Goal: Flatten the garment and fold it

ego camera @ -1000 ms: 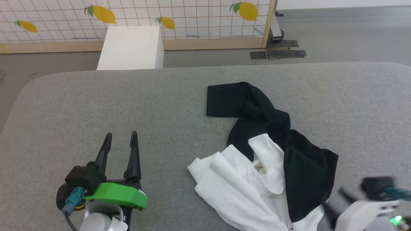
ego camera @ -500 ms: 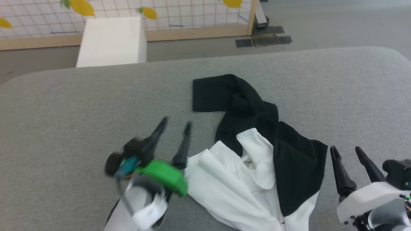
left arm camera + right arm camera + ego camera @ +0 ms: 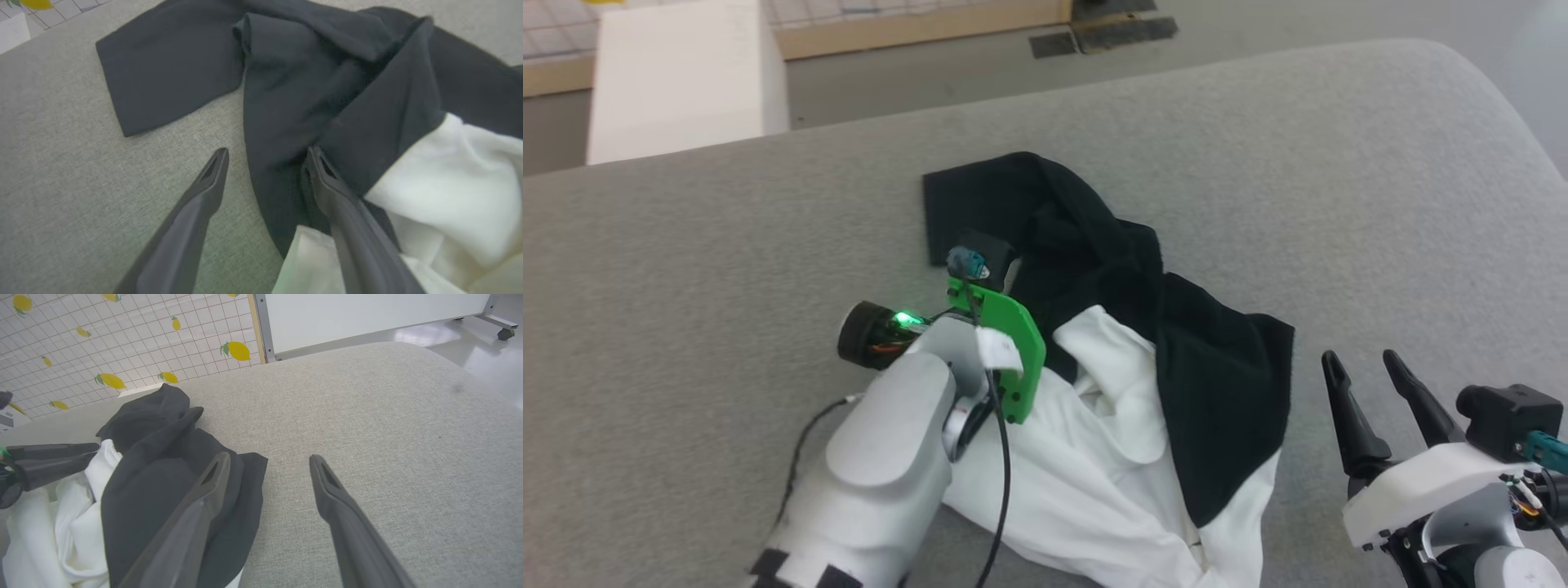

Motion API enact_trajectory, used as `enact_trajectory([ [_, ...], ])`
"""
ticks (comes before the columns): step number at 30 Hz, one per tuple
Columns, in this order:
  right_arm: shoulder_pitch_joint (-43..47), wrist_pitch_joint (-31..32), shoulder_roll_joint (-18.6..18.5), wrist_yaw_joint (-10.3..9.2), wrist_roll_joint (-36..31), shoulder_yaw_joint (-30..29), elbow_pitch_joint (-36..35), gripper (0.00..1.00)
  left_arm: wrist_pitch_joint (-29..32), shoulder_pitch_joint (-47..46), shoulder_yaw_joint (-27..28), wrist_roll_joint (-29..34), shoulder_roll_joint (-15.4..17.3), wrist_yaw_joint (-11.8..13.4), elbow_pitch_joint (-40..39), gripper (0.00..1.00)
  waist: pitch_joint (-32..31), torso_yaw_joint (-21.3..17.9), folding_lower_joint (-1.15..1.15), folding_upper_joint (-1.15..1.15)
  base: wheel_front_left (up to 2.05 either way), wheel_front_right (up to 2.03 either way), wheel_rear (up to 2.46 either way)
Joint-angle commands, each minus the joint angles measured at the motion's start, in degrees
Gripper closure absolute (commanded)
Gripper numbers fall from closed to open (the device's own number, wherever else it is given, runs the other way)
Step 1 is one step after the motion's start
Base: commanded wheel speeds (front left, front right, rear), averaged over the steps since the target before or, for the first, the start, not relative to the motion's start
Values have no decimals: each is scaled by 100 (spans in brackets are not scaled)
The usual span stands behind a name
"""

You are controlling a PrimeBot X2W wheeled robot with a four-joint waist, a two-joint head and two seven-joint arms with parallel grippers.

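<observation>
- Garment (image 3: 1094, 457) crumpled on grey worktop (image 3: 686, 269), black sleeve at far side.
- Left gripper (image 3: 267, 152): jaws open, straddling its black left edge.
- Right gripper (image 3: 1361, 358): jaws open, empty, just right of it.

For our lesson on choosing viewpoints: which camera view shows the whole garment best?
Head view: the garment appears nearly whole, crumpled. Left wrist view shows its black sleeve close up; right wrist view, one side.

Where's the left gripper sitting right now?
In the left wrist view the left gripper hangs open at the black edge of the garment: one finger over black fabric, the other over the grey cushion, near the flat black sleeve.
</observation>
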Motion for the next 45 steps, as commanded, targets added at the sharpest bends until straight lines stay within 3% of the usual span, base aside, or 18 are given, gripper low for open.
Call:
enact_trajectory([
  [1, -97, -56, 4, -9, 62, 35, 37, 0, 216, -163, -47, 48, 56, 15, 175, 0, 200, -243, 0, 45, 0, 0, 0],
  [9, -127, -133, 4, -9, 90, 83, 136, 0, 1708, -524, -299, 85, 178, -51, 972, 0, 254, -342, 0, 45, 0, 0, 0],
  [10, -134, -133, 4, -9, 89, 96, 140, 0, 1814, -526, -306, 49, 188, -93, 991, 59, 244, -341, 0, 45, 0, 0, 0],
  [11, -138, -133, 4, -9, 87, 104, 142, 0, 1809, -526, -313, 33, 204, -128, 962, 100, 234, -331, 0, 45, 0, 0, 0],
  [13, -142, -138, 4, -9, 79, 91, 146, 0, 1424, -514, -219, 16, 262, -45, 777, 100, 198, -282, 0, 45, 0, 0, 0],
  [18, -120, -110, 4, -9, 22, 72, 94, 0, -440, -119, 595, -283, 379, 693, 52, 100, 34, -86, 0, 45, 0, 0, 0],
  [23, -57, -15, 4, -9, -75, 23, 18, 0, -1465, 654, 1292, -646, 641, 1022, -776, 100, -189, 220, 0, 45, 0, 0, 0],
  [28, 41, 107, 4, -9, -117, -23, -96, 0, -1803, 1772, 1908, -838, 1081, 1472, -1859, 100, -370, 596, 0, 45, 0, 0, 0],
  [35, 115, 283, 4, -9, -123, -56, -186, 0, -1325, 3421, 2501, -1191, 1353, 2082, -2982, 100, -436, 1025, 0, 45, 0, 0, 0],
  [36, 113, 308, 4, -9, -136, -48, -194, 0, -1203, 3560, 2518, -1294, 1307, 2102, -3039, 88, -431, 1068, 0, 45, 0, 0, 0],
  [37, 103, 328, 4, -9, -148, -33, -205, 0, -1082, 3691, 2497, -1401, 1251, 2080, -3129, 1, -425, 1115, 0, 45, 0, 0, 0],
  [40, 44, 362, 4, -9, -224, 105, -275, 0, -1176, 3833, 2499, -1544, 1141, 1964, -3310, 0, -391, 1219, 0, 45, 0, 0, 0],
  [45, -194, 466, 4, -9, -339, 736, -378, 0, -2451, 3660, 2581, -1444, 914, 1593, -3390, 0, -292, 1375, 0, 45, 0, 0, 0],
])
